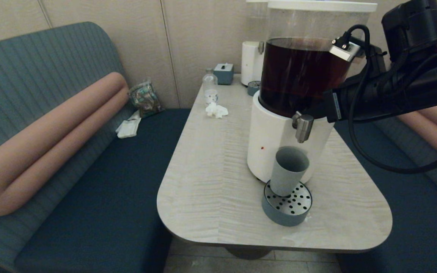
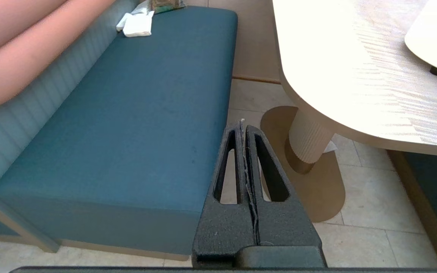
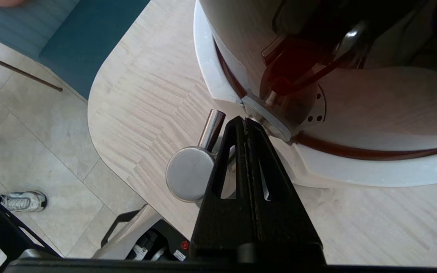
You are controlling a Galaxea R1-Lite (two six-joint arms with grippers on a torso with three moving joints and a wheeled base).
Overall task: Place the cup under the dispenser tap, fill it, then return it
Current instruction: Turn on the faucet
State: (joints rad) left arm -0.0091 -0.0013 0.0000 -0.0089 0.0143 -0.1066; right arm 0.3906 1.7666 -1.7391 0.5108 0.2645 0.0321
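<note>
The grey-green cup (image 1: 288,170) stands upright on the round blue-grey drip tray (image 1: 279,214), just below the brushed-steel dispenser tap (image 1: 303,126). Its inside shows plain grey. The tap sticks out of the large dispenser's white base (image 1: 268,144), under the clear tank of dark brown liquid (image 1: 302,76). My right arm (image 1: 393,94) reaches in from the right at tap height. In the right wrist view my right gripper (image 3: 244,120) is shut on nothing, its tips right beside the tap (image 3: 190,178) and against the dispenser's base. My left gripper (image 2: 243,127) is shut and parked above table height in front of the bench and table.
A smaller white dispenser (image 1: 251,62), a tissue box (image 1: 224,73), a small bottle (image 1: 210,88) and a crumpled tissue (image 1: 216,110) are at the table's far end. Blue benches (image 1: 108,182) flank the table (image 1: 211,182), whose rounded front edge is close to the tray.
</note>
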